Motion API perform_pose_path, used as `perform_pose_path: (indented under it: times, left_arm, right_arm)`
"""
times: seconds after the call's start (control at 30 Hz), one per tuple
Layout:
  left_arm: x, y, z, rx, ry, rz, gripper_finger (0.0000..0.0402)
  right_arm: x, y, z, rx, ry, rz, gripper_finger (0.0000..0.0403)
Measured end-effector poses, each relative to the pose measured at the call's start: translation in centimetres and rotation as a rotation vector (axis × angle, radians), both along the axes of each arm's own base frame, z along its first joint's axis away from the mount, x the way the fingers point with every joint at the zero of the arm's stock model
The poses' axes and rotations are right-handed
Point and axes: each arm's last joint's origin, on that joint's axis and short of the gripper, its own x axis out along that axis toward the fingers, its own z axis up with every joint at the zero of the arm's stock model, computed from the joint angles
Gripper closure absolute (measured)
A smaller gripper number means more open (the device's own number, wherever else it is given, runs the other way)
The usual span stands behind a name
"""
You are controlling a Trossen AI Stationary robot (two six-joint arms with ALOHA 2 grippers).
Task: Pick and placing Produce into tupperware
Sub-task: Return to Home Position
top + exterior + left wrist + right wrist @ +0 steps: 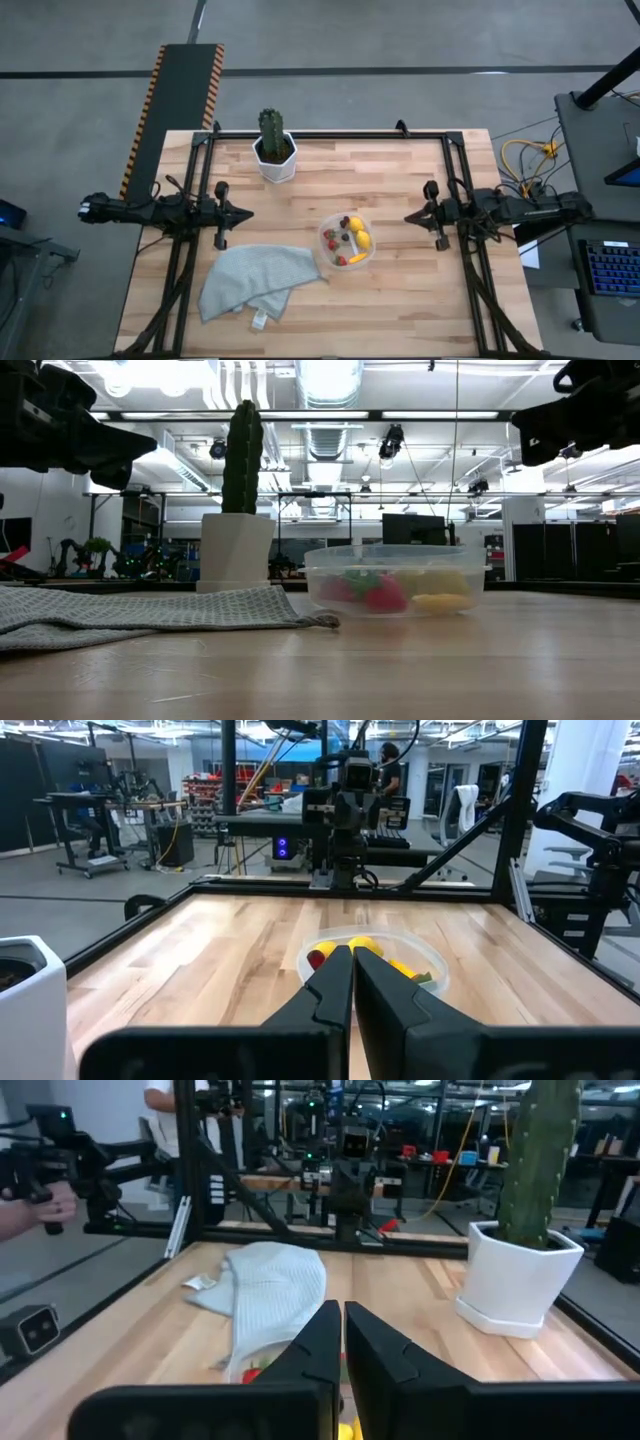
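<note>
The clear, shallow, rounded-square plastic tub (372, 255) sits just right of centre in the high view. It's holding yellow lemons (362, 239), red strawberries (341, 260) and dark berries (345, 222). No loose fruit shows, so the packing looks done! Left gripper (245, 212) at mid-left and right gripper (408, 216) at mid-right hang empty, fingers pressed together. A grey cloth (255, 280) lies close to the tub at lower left, and a green cactus in white pot (277, 160) stands at upper centre. Neither looks in the way.

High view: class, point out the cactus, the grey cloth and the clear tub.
cactus (270, 127), high view, on its green stem.
grey cloth (255, 281), high view, on its middle.
clear tub (321, 243), high view, on the rim facing the cloth.
</note>
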Motion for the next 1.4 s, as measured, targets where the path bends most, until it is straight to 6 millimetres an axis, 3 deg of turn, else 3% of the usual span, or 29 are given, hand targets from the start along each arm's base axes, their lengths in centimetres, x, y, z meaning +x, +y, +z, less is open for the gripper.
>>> perform_pose_path:
  times: [0.43, 0.63, 1.4]
  left_arm:
    - [0.0, 0.0, 0.0, 0.0, 0.004, 0.0, 0.0402]
    - [0.0, 0.0, -0.1, 0.001, 0.006, 0.0, 0.0402]
    - [0.2, 0.0, -0.2, 0.004, 0.029, -0.003, 0.0402]
  right_arm:
    - [-1.6, -0.1, -0.6, 0.005, -0.006, 0.003, 0.0395]
    - [-1.2, -0.2, -2.3, 0.011, 0.009, -0.04, 0.0395]
    - [-1.2, -0.2, -2.3, 0.003, 0.001, -0.044, 0.0394]
